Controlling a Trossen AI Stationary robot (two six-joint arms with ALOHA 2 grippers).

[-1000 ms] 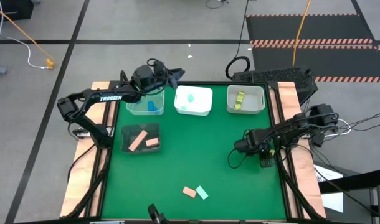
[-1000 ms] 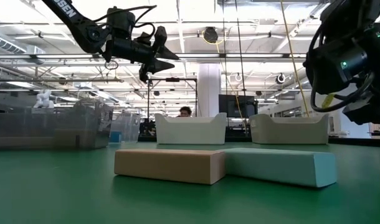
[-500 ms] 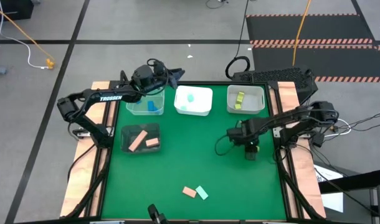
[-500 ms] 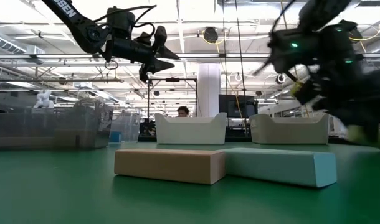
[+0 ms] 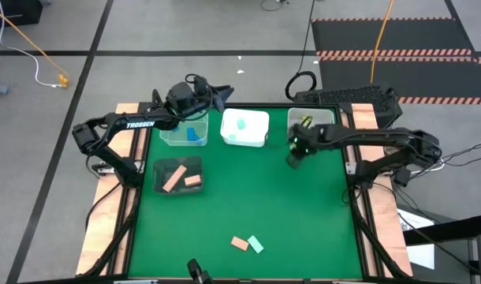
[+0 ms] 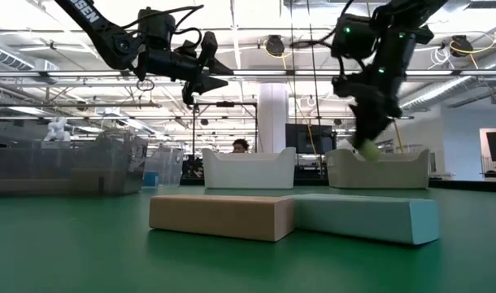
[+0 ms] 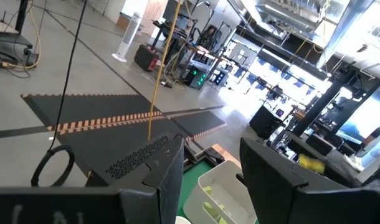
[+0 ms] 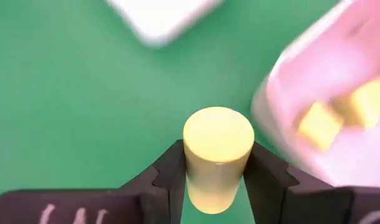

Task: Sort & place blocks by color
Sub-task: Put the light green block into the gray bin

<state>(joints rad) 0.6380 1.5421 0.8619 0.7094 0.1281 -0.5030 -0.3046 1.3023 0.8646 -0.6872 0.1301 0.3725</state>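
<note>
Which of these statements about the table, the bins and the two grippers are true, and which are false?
1. The right gripper is shut on a yellow-green cylinder block. True.
2. The salmon pink block and the pale mint green block on the green table lie far apart. False: they lie side by side and touch.
3. The left gripper hangs above the table near the clear bin with a blue block. True.
4. The white middle bin holds pink blocks. False: it holds a mint green one.
5. The right gripper is near the white bin with yellow-green blocks. True.
</note>
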